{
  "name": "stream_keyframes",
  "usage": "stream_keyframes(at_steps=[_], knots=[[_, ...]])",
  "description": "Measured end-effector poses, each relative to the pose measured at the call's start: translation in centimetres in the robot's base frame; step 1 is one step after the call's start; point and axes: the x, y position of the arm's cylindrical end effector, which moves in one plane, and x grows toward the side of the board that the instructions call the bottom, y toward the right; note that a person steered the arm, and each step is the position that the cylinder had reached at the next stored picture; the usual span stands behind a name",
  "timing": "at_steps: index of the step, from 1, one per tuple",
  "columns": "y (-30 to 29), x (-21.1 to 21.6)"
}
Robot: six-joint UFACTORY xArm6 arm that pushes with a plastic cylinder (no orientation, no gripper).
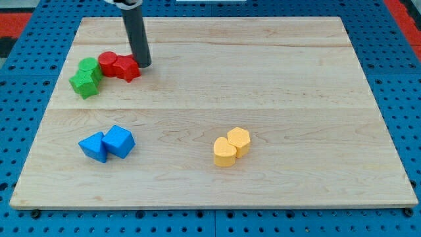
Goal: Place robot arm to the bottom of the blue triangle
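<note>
A: What does the blue triangle (94, 147) look like?
B: A small wedge at the view's lower left, touching a blue cube (119, 141).
A: And my tip (143, 64)?
B: Far above it, beside the red blocks (119, 66); no jaws.
A: Surface?
B: A pale wooden board (263, 85) on blue pegboard (20, 46).

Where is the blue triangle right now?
The blue triangle sits in the view's lower left, touching the blue cube on its right. My tip is far above it, beside the red blocks.
</note>
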Motion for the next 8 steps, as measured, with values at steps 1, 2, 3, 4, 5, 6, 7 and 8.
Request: stream_keyframes(at_steps=[1, 2, 3, 4, 5, 6, 7, 8], knots=[[-0.4, 0.4], [2.9, 2.3], [2.6, 6.3], [0.1, 7.3], [-2.8, 8.8], [-5.7, 11.2], [-8.9, 13.8], [-9.8, 18.1]])
